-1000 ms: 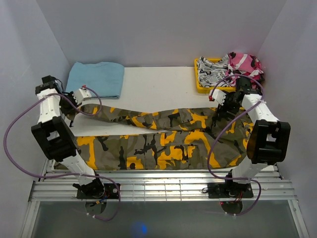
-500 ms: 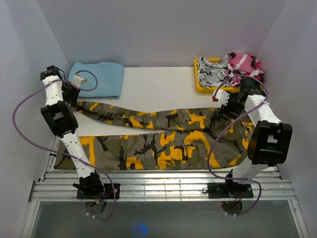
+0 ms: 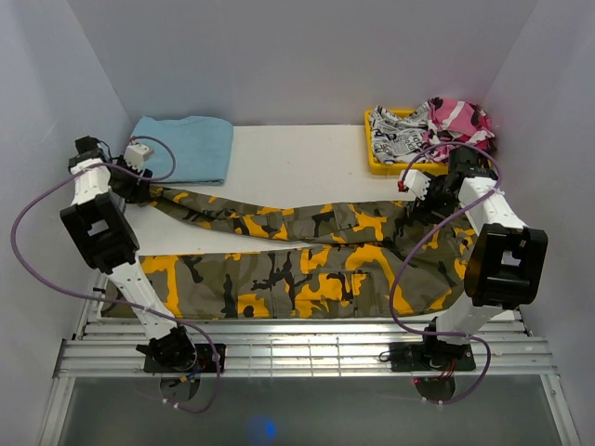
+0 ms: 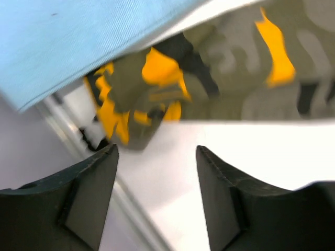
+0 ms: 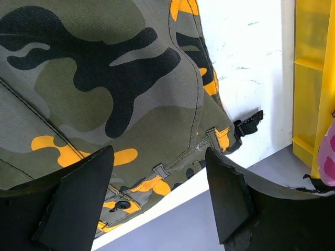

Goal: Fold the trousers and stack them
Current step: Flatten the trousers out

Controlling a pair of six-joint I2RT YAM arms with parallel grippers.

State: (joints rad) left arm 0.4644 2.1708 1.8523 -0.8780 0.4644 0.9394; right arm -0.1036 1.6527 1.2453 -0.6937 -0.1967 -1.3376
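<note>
**Both hands wide open, trousers lying loose on the counter**

Top view: your trousers (image 3: 297, 269) are spread across the counter (image 3: 297, 153). One leg lies along the near edge. The other is stretched on a slant toward the blue cloth (image 3: 181, 144). Your left hand (image 3: 139, 190) sits right at that leg's far end. Your right hand (image 3: 418, 206) is over the waist end, near the yellow tray (image 3: 383, 169). My guess is you've parked one at each end so the length can be lined up for the fold.

Left wrist: fingers spread wide, nothing between them. The cuff (image 4: 136, 104) lies bunched just past the fingertips, right beside the blue cloth.

Right wrist: same deal, wide open and gripping nothing. The waistband (image 5: 178, 157) lies flat under the gap, close to the tray.
</note>
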